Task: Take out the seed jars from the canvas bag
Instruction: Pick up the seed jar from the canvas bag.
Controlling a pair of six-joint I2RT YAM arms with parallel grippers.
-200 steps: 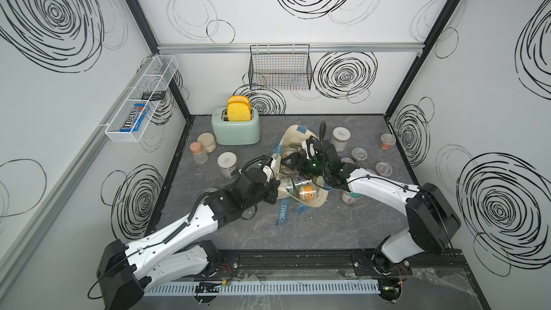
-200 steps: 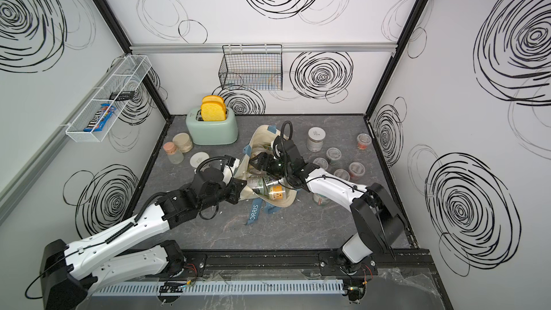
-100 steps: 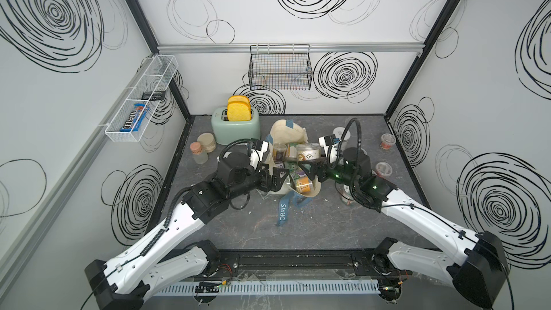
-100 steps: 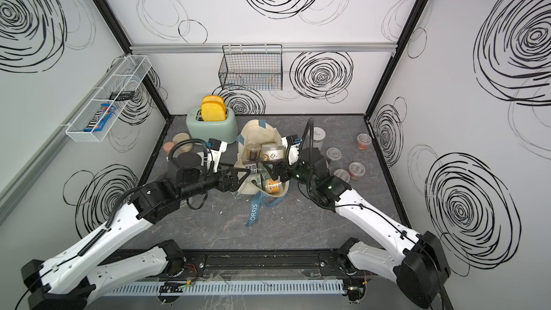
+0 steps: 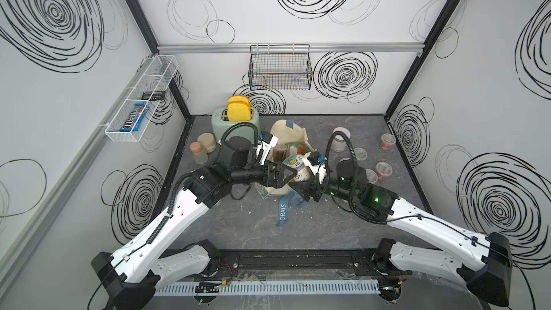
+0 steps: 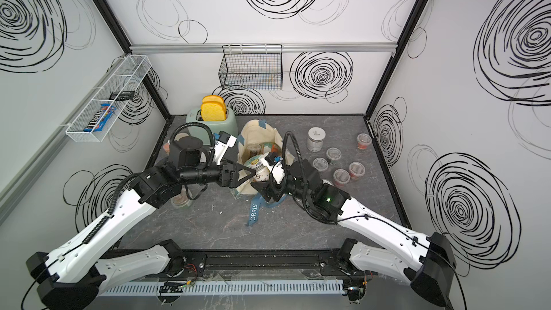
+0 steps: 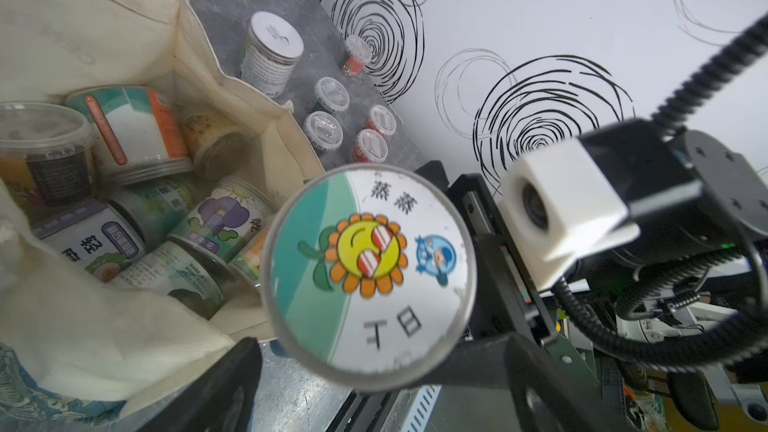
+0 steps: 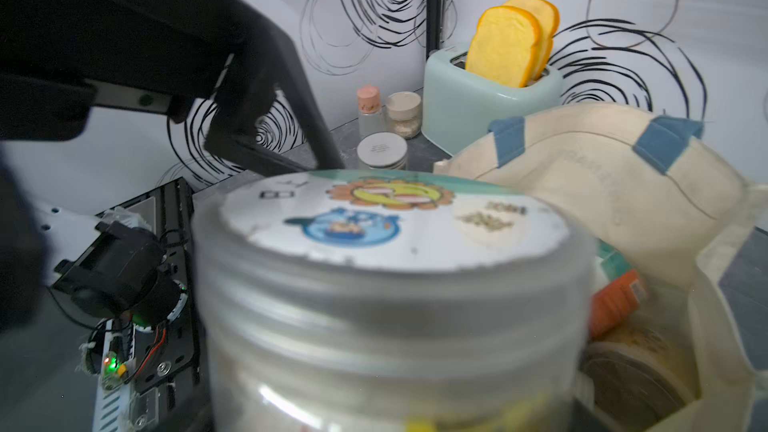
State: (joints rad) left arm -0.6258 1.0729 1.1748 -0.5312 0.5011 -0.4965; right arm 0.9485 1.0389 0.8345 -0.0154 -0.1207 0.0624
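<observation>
Noted right end effector (image 5: 299,187) closed partway on a seed jar (image 7: 370,276) with sunflower-sticker lid, lid up, above near rim of canvas bag (image 5: 283,128). Found left end effector (image 5: 284,174) spread wide, gripping nothing, just beside that jar. Counted several more labelled jars (image 7: 137,130) lying inside bag. Saw bag standing open near toaster (image 5: 235,120). Recorded a cluster of small jars (image 5: 383,169) standing on bench (image 5: 313,228) on right arm's side, apart from bag.
</observation>
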